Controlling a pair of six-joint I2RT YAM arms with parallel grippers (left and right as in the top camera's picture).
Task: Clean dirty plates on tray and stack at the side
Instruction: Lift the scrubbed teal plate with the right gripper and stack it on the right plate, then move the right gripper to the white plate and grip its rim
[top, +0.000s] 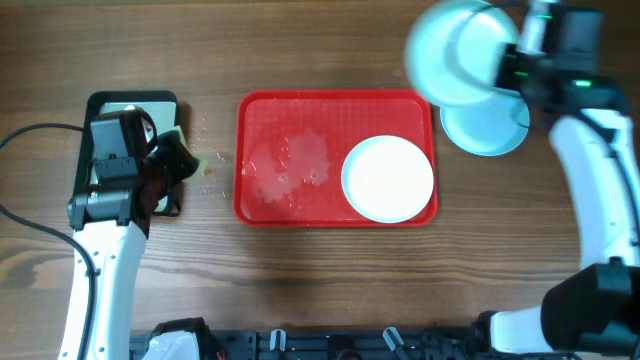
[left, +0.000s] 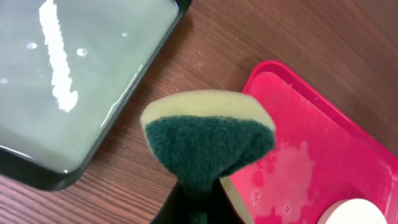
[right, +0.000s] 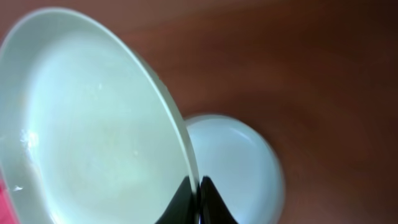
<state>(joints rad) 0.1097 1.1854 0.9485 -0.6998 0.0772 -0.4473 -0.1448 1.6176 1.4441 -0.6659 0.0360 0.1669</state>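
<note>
Held plate (top: 455, 52) is hovering tilted over the resting plate (top: 490, 135) | right hand (right: 200, 196) clamping its rim | left hand (top: 172, 162) clamping sponge (left: 205, 140)

Count for you: three plates, two pale aqua and one white. One aqua plate (top: 452, 50) is clamped in the right pincer (right: 198, 190). The second aqua plate (top: 487, 136) lies just beneath that pincer, and the white plate (top: 388, 178) is well apart from it. Two trays: one red tray (top: 275, 120), one black-rimmed tray (top: 132, 96). One sponge (left: 208, 140), pinched in the left pincer (left: 196, 208).
</note>
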